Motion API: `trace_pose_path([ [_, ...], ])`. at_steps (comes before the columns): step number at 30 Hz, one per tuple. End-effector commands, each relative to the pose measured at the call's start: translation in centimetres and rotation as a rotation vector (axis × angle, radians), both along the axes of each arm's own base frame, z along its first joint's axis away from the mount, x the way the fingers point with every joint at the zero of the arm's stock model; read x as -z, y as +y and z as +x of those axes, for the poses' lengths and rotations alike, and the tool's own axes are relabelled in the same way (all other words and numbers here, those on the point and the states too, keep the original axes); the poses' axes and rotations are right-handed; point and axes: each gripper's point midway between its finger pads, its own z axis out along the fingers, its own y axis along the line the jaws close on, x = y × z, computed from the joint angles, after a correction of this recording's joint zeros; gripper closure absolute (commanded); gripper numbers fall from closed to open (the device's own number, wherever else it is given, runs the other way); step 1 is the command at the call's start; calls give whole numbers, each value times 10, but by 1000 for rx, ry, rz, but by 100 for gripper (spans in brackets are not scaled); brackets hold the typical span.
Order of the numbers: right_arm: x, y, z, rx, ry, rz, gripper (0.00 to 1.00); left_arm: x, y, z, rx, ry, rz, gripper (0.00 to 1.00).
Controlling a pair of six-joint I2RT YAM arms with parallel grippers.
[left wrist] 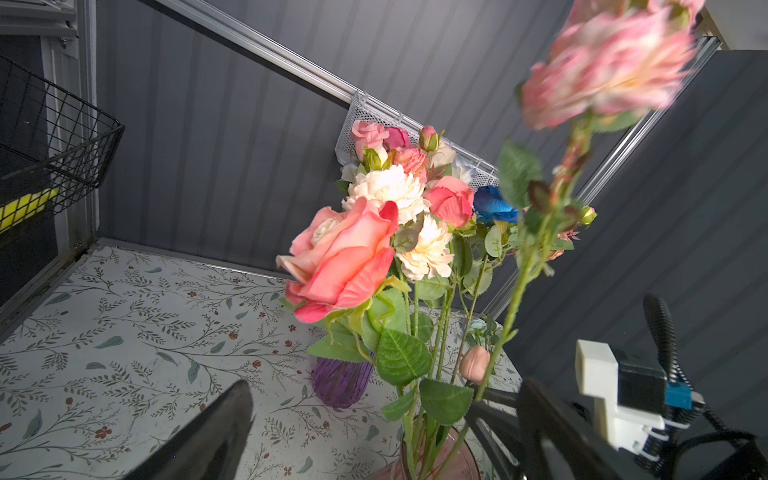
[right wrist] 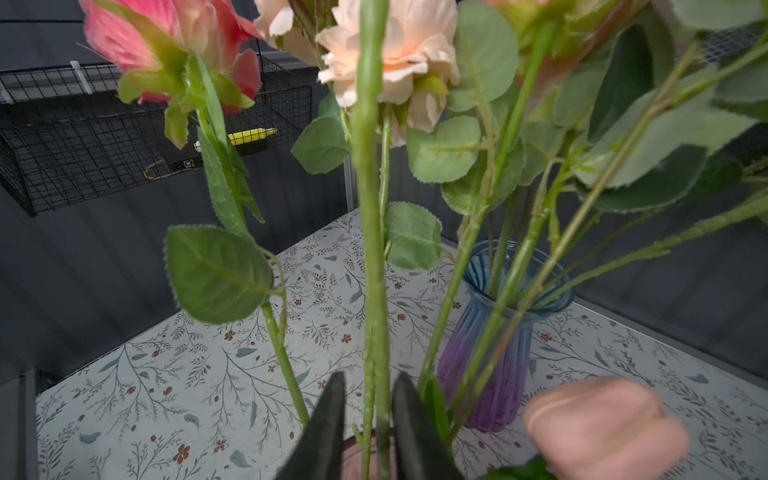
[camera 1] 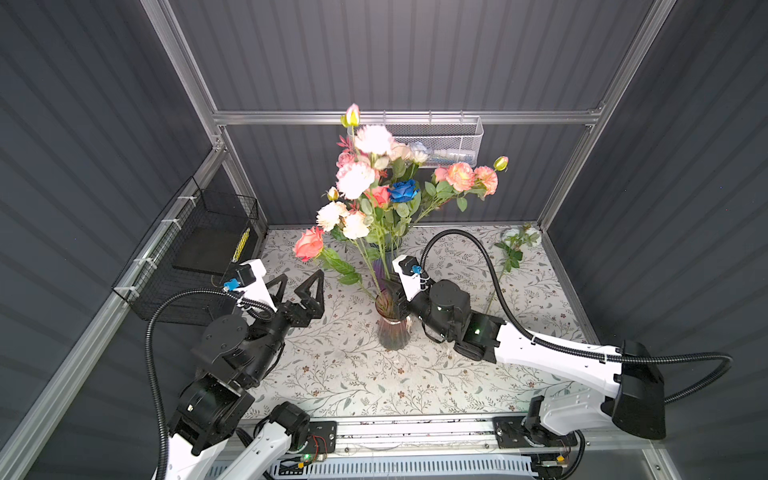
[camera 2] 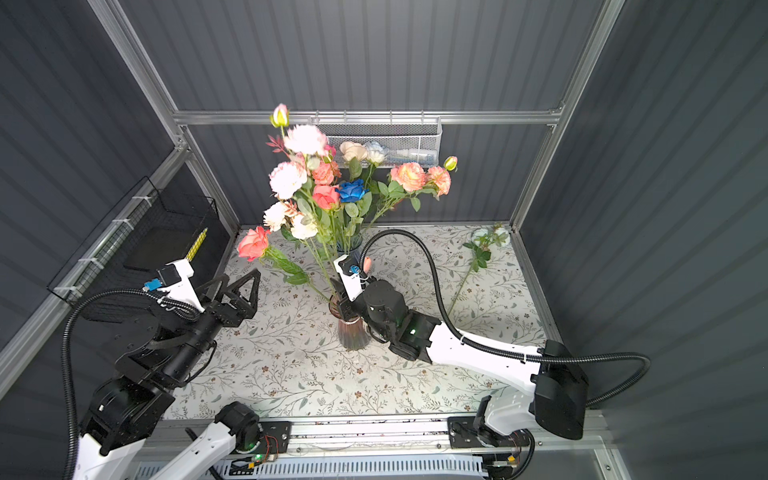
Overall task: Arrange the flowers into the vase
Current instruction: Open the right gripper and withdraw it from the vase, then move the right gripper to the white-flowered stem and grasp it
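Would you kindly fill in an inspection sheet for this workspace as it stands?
Surface: floral-patterned table, no spills seen.
Job's things: flowers stand in a pink vase and a blue-purple vase behind it; one loose flower lies on the table near the back right corner.
Clutter: nothing seen.
Claws: left claw open, empty, left of the pink vase; right claw at that vase's mouth, jaws slightly apart either side of a green stem.
Cables: black hoses run along both arms; the right one arches over the table.
Surroundings: dark ribbed walls; black wire basket on the left wall, white mesh basket on the back wall.
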Motion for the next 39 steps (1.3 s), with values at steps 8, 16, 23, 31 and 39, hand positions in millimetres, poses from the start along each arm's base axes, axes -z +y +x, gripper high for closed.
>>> trace_pose_path([
  [8, -9, -43, -26, 18, 120, 86, 40, 7, -9, 4, 30, 19, 17, 0],
  [16, 7, -92, -37, 125, 220, 101, 35, 12, -11, 8, 32, 27, 21, 0],
  [23, 72, -160, -13, 365, 483, 98, 36, 10, -14, 8, 43, 17, 26, 0],
  [31, 142, -261, 31, 758, 800, 83, 40, 11, -11, 6, 40, 14, 22, 0],
  [39, 192, -330, 87, 966, 961, 116, 43, 16, -12, 5, 46, 25, 16, 0],
])
